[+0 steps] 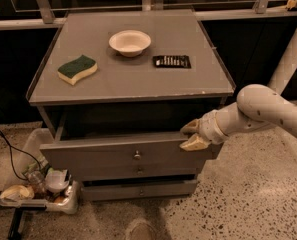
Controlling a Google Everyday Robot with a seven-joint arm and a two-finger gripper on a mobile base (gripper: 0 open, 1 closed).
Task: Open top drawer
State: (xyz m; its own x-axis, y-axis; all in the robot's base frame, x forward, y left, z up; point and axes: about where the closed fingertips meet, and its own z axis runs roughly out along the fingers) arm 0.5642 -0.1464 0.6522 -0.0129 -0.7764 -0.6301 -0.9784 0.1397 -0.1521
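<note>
Standing slightly pulled out beneath the grey counter [138,81], the wide grey top drawer [98,156] has contents hidden in shadow. The beige gripper [192,135], fingers spread, straddles the drawer front's upper right edge.

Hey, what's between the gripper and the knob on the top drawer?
Nothing. In the camera view, only bare grey front runs from the knob to the gripper, which sits at the upper right edge of the top drawer.

Illumination is dim, warm, overhead. Shadow fills the recess [130,119] above the top drawer [88,159]; the gripper [193,135] at its right end catches light.
</note>
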